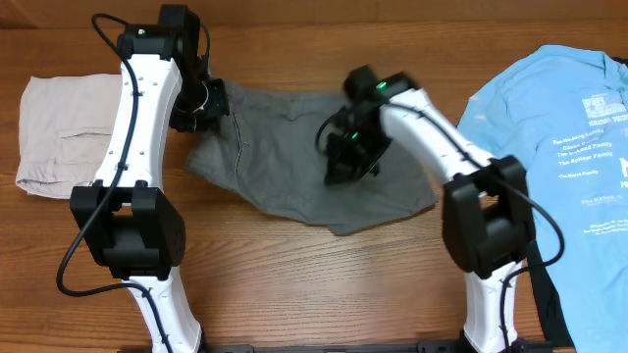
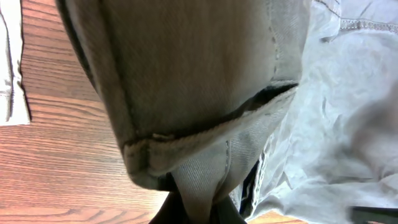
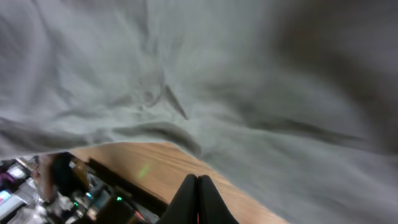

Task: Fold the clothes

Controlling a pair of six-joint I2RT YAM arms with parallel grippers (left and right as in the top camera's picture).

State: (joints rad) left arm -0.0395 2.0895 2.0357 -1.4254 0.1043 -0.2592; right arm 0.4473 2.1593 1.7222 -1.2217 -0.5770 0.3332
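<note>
Left gripper [image 1: 213, 102]: being held shut on a bunched edge of the shorts [image 1: 285, 137]. In the left wrist view a hem fold is being drawn up out of the jaws at bottom centre.

Right gripper [image 3: 198, 183]: jaws are being pressed fully together at bottom centre of the right wrist view. No cloth is being seen between them and bare table [image 1: 324, 294] is showing just past the tips, so a hold cannot be confirmed.

Shorts: being kept at upper centre of the overhead frame, crumpled on the table between the arms, left edge raised.

Risks, as judged:
- If nothing is being pinched on the right, the cloth is likely to be dragged one-sided rather than folded.
- The left pinch looks thin and may be pulled loose under tension.
- The beige shorts [image 1: 59, 127], upper left and near the left gripper, may be snagged.
- The T-shirt [image 1: 549, 118], far right, is lying well apart.

Hidden:
- Contact under the right gripper is being blocked overhead by its own body.
- Waistband and pocket are not being made out.
- The T-shirt is being cut off at the right edge.
</note>
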